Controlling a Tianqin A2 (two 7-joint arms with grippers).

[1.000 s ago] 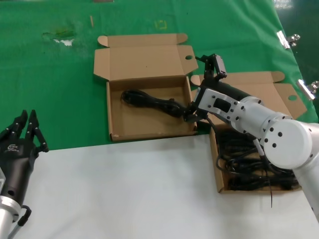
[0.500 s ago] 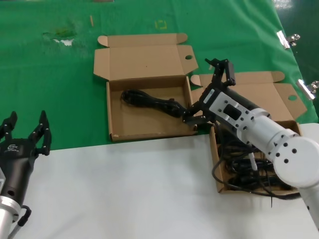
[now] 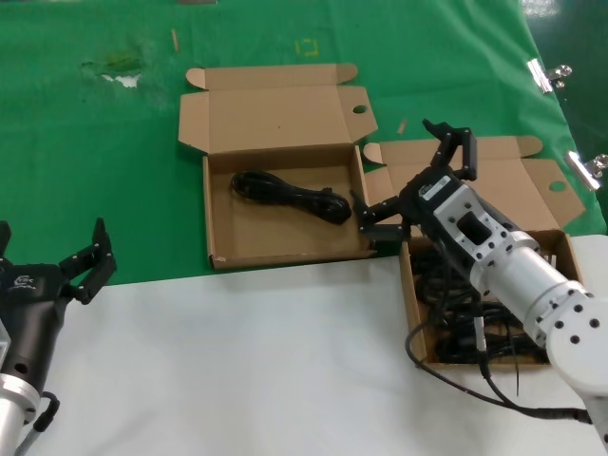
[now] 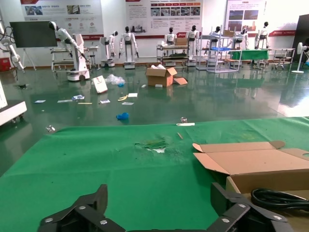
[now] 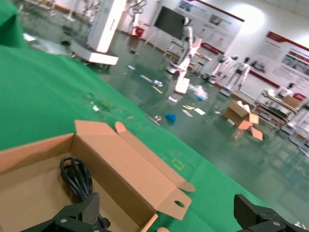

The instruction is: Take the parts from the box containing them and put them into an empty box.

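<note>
On green cloth, one cable (image 3: 290,195) lies in the centre box (image 3: 285,252); a tangle (image 3: 456,313) remains in the right box (image 3: 416,332). Right gripper (image 3: 415,176) gapes empty between them; left gripper (image 3: 47,261), lower left, wide.

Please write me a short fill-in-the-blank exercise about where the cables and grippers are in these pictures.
1. The left box holds ___ cable.
2. The right gripper, fingers ___, holds nothing.
3. The remaining cables lie in the ___ box.
4. The left gripper waits over the ___ surface.

Answers: one; open; right; white
</note>
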